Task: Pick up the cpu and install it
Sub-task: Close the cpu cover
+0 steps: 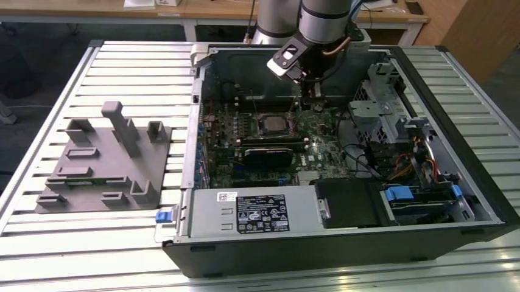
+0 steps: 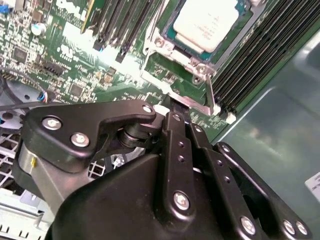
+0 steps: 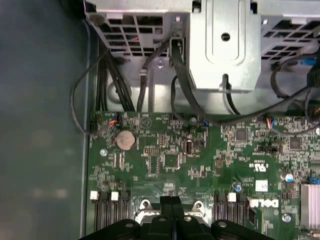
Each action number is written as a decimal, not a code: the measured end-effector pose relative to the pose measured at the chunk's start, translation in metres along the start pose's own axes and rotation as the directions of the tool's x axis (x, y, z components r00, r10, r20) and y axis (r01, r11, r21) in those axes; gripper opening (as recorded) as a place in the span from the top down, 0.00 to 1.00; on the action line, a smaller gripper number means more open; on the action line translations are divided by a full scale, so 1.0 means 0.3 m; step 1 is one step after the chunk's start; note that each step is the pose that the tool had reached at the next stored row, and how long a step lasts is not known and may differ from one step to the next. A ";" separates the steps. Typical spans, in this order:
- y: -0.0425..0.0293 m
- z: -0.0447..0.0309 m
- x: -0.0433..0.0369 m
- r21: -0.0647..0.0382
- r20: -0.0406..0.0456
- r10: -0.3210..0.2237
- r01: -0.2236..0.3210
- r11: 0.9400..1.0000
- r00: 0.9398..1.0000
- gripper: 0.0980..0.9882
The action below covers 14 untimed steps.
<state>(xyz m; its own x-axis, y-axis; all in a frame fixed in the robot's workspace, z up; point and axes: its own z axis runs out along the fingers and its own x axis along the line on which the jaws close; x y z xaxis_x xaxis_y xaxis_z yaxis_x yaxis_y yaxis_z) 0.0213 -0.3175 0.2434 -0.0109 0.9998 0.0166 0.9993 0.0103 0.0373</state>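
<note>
While cpu (image 2: 205,22) lies in the socket frame (image 2: 160,67), gripper (image 2: 173,107) hangs beside it

Inside the open case (image 1: 325,258), the cpu sits silver side up on the board (image 3: 200,165). Fingers (image 3: 166,202) are pressed together, pinching nothing, tips low at the frame's edge

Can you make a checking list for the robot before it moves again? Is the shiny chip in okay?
1. Cpu in its socket: ok, it lies flat inside the metal frame.
2. Gripper empty: ok, it is shut with nothing between its fingers.
3. Frame latched down: cannot tell.
4. Gripper off the cpu: ok, its tip sits at the frame's edge, not on the chip.
5. Grey fixture out of the way: ok, it stands outside the computer case, on the exterior view's left.
</note>
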 end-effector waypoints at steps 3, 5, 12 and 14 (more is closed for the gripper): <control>-0.010 0.002 0.000 0.000 0.000 0.000 0.000 1.000 1.000 0.99; -0.015 0.003 0.000 0.000 0.000 0.000 0.000 1.000 1.000 0.99; -0.028 0.009 0.000 0.000 0.000 0.000 0.000 1.000 1.000 0.99; -0.032 0.011 0.000 0.000 0.000 0.000 0.000 1.000 1.000 0.99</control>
<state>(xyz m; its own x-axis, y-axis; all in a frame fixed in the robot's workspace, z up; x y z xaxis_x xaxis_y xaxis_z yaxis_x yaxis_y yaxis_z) 0.0119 -0.3175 0.2399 -0.0110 0.9998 0.0167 0.9992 0.0103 0.0374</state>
